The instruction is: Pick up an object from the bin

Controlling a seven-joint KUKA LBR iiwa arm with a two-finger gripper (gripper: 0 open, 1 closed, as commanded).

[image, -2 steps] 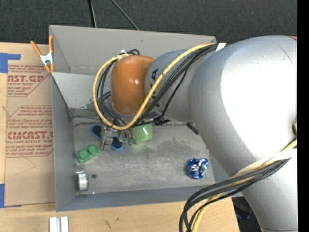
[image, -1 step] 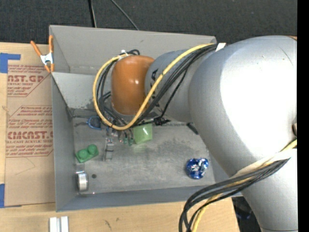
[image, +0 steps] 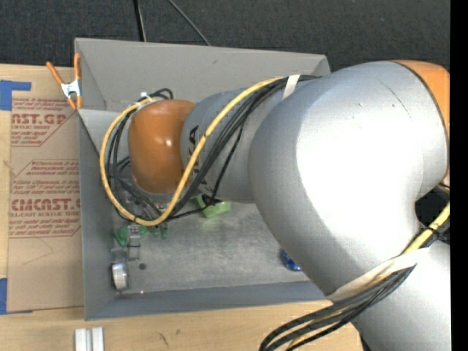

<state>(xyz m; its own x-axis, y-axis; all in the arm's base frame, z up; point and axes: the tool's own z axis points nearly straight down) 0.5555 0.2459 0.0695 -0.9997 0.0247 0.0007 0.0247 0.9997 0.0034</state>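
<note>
Grey bin (image: 91, 218), claw (image: 135, 231) low near its left wall beside a small green piece (image: 118, 234). Spread or pinching, I cannot tell.

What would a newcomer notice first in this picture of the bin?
The big silver-grey arm dominates, reaching from the right across the grey metal bin, its orange wrist cover and looped yellow cable low over the bin's left side. On the floor lie a green piece near the middle, a silvery round piece in the near left corner and a blue scrap beside the arm.
</note>
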